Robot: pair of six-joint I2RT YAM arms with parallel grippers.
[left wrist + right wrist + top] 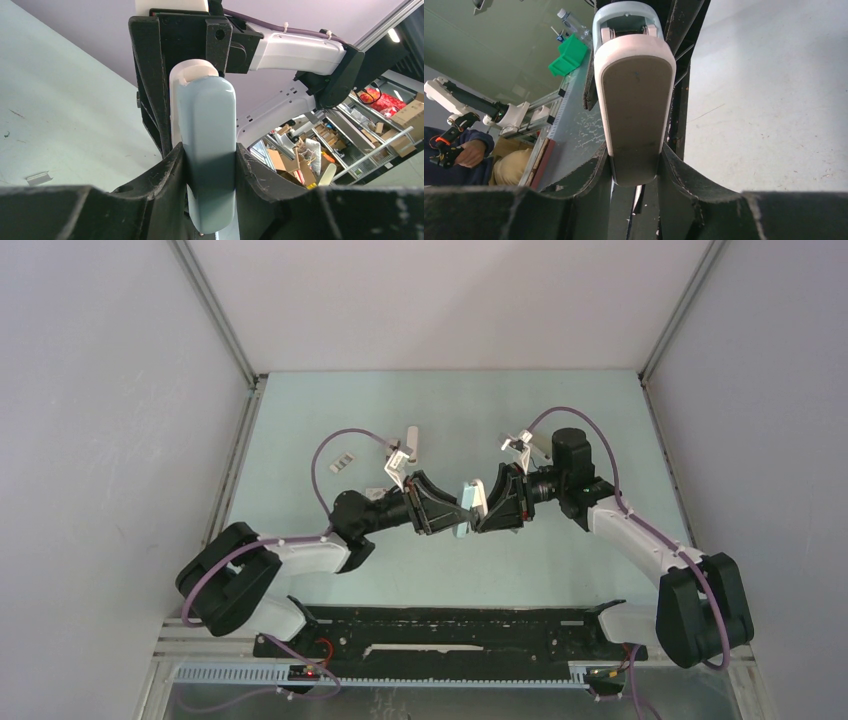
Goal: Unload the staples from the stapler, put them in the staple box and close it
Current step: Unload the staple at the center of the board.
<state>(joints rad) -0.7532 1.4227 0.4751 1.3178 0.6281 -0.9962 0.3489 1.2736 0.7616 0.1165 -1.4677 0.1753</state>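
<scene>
The stapler [470, 503] hangs above the middle of the table, held between both grippers. My left gripper [447, 512] is shut on its light blue shell [209, 140], with a white part [192, 70] showing behind it. My right gripper [635, 160] is shut on the white body with the dull grey-beige face [634, 100]. Beyond that face the blue shell's end [626, 11] shows, with metal inside it. No staples can be made out in the stapler. A small pale strip [39, 177] lies on the table; I cannot tell if it is staples.
On the table behind the grippers lie a slim white stapler [410, 440], a small white printed box [343, 462] and another small pale item [522, 443]. Grey walls with metal rails [240, 440] close in the table on the left, right and back.
</scene>
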